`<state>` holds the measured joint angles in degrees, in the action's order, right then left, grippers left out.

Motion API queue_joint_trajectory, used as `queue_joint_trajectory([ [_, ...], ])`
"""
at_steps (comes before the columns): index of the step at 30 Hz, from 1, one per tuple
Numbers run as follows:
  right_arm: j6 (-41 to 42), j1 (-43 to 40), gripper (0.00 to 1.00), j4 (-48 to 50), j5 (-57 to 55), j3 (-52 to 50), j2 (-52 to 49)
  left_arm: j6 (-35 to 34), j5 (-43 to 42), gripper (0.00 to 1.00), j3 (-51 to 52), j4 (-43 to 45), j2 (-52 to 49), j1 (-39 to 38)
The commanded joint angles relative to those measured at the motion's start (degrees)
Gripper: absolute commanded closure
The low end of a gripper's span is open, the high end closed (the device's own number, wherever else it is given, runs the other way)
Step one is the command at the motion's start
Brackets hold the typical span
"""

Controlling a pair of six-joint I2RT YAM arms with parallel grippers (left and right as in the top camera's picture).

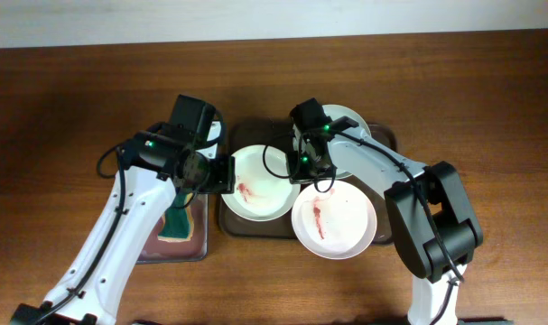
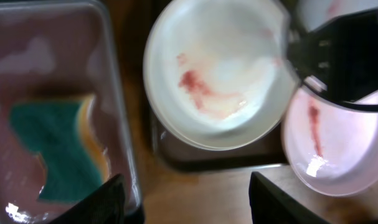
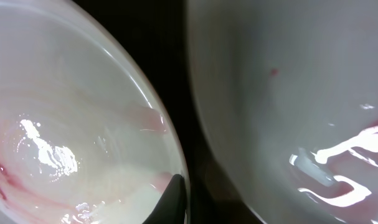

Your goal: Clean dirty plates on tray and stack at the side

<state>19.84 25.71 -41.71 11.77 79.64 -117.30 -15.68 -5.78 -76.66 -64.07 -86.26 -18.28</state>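
Observation:
The dark brown tray (image 1: 233, 226) holds a white plate (image 1: 260, 185) with a red smear. A second smeared plate (image 1: 335, 219) overhangs the tray's front right corner. A third plate (image 1: 350, 117) at the back is partly hidden by my right arm. My right gripper (image 1: 305, 171) is at the first plate's right rim. In the right wrist view one finger (image 3: 173, 199) lies on that rim (image 3: 70, 124), with another plate (image 3: 282, 93) beside it; the other finger is hidden. My left gripper (image 1: 221, 174) is open and empty by the plate's left edge, with its fingers (image 2: 189, 205) over bare table.
A reddish-brown tray left of the dark brown one holds a green and yellow sponge (image 1: 177, 221), which also shows in the left wrist view (image 2: 51, 149). Wooden table surrounds the tray.

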Motion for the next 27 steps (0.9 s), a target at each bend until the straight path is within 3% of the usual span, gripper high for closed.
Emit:
queue_joint_trajectory([
  [1,6.2,0.4,0.96,-2.1,-8.0,0.2,0.5,-4.2,6.3,0.37,-0.3,-4.6,2.4,4.1],
  [6,6.2,0.5,0.96,-2.3,-7.7,0.2,0.9,-3.7,11.9,0.13,2.6,-11.6,3.8,11.9],
  [7,6.2,0.5,0.96,-2.3,-7.7,0.2,0.9,-3.5,11.5,0.13,5.4,-9.9,3.8,13.1],
  [8,6.2,0.5,0.96,-2.3,-7.7,0.2,0.9,-3.5,11.1,0.15,8.3,-7.5,3.8,13.9],
  [12,6.2,0.4,0.96,-2.3,-7.7,0.2,0.9,1.5,8.2,0.47,20.2,7.7,3.8,15.1],
  [13,6.2,0.4,0.96,-2.3,-7.7,0.2,0.9,2.8,6.3,0.5,23.1,12.1,3.7,15.1],
  [18,6.2,0.4,0.96,-2.3,-7.7,0.2,0.9,3.2,4.5,0.47,34.1,28.5,3.7,15.1],
  [20,6.2,0.4,0.96,-2.2,-7.7,0.2,0.9,3.2,4.7,0.53,37.2,33.1,3.7,15.1],
  [24,6.2,0.4,0.96,-2.2,-7.7,0.2,0.9,2.3,8.4,0.53,39.7,36.3,2.1,15.1],
  [25,6.2,0.4,0.96,-2.2,-7.7,0.2,0.9,0.6,8.6,0.57,39.7,36.9,1.7,15.1],
  [27,6.2,0.4,0.96,-2.2,-7.0,0.2,0.9,-3.1,7.0,0.79,39.7,38.8,-0.3,15.1],
])
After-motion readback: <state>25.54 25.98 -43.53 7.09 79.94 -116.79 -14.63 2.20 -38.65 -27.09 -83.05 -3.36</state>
